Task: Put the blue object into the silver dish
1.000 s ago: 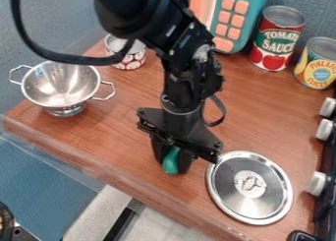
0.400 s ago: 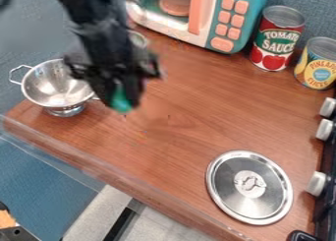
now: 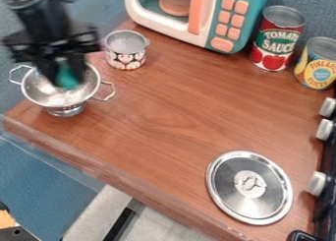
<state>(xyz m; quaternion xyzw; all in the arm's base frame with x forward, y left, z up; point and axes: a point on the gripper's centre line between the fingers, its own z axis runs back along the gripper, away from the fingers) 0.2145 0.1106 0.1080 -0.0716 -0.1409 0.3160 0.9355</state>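
My black gripper (image 3: pixel 64 80) hangs at the upper left, over the silver colander-like dish (image 3: pixel 85 93) with two looped handles. It is shut on the blue-green object (image 3: pixel 67 77), which shows between the dark fingers. In this view the object overlaps the dish's bowl; whether it touches the inside cannot be told. The arm hides the dish's back rim.
A small patterned tin (image 3: pixel 126 57) stands just right of the dish, with a toy microwave (image 3: pixel 213 18) behind. A tomato can (image 3: pixel 277 41) and a pineapple can (image 3: pixel 318 65) are at the back right. A round metal lid (image 3: pixel 230 191) lies near the front right.
From the table's front middle, the arm has moved up and left to over the dish, carrying the blue-green object. The dish and other items have stayed put.
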